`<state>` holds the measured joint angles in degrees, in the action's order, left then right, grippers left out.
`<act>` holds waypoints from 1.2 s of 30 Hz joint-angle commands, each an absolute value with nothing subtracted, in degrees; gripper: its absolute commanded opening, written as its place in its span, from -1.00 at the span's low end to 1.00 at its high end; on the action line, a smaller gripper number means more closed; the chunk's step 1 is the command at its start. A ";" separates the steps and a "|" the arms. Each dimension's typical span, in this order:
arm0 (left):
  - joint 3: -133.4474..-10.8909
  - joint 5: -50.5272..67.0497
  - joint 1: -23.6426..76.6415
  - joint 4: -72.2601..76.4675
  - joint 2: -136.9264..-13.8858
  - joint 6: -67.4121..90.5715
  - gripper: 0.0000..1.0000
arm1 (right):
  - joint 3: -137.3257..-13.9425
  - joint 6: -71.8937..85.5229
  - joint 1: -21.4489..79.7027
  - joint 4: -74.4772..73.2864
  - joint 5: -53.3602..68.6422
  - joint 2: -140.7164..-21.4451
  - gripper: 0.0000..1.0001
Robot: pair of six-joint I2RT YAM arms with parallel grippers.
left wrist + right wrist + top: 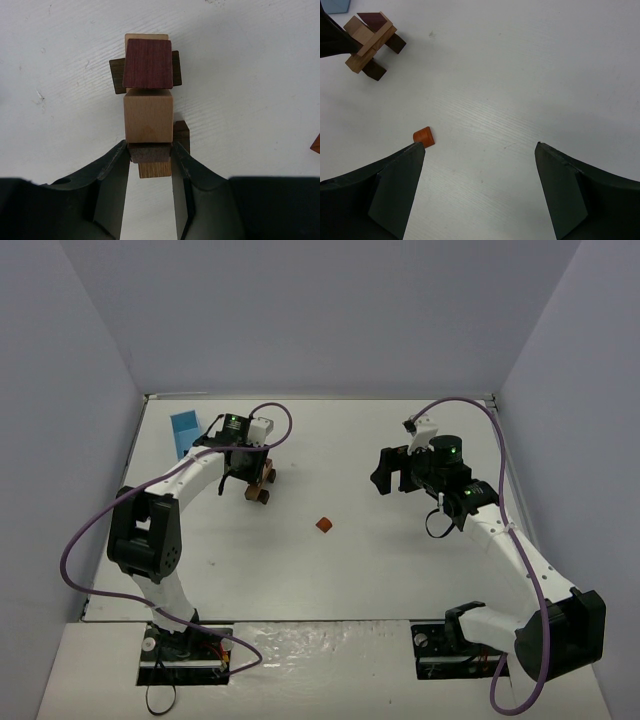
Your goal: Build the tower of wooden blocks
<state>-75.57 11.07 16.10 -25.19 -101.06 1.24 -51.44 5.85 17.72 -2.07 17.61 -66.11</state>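
The tower (260,482) is a small stack of tan, brown and dark wood blocks at the back left. In the left wrist view it shows a reddish-purple block (148,63), a tan cube (148,117) and dark bars crossing below. My left gripper (150,152) is at the tower, and both fingertips press a dark brown block (149,154) with a light oak piece (155,170) under it. A loose reddish-orange block (324,525) lies mid-table; it also shows in the right wrist view (424,136). My right gripper (480,150) hangs open and empty above the table, right of that block.
A light blue box (185,430) stands at the back left, just beyond the left arm and the tower. Grey walls close the table on three sides. Purple cables loop over both arms.
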 commanded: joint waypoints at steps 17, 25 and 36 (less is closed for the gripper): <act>-79.44 10.81 15.82 -23.55 -100.64 1.76 -0.23 | -53.00 5.36 17.93 0.26 18.37 -65.22 0.80; -79.10 10.81 15.82 -23.73 -100.20 1.76 -0.12 | -53.00 5.45 17.93 0.26 18.54 -65.22 0.80; -79.63 8.75 15.82 -26.15 -93.02 4.91 0.17 | -53.00 5.14 18.00 0.20 19.40 -65.77 0.80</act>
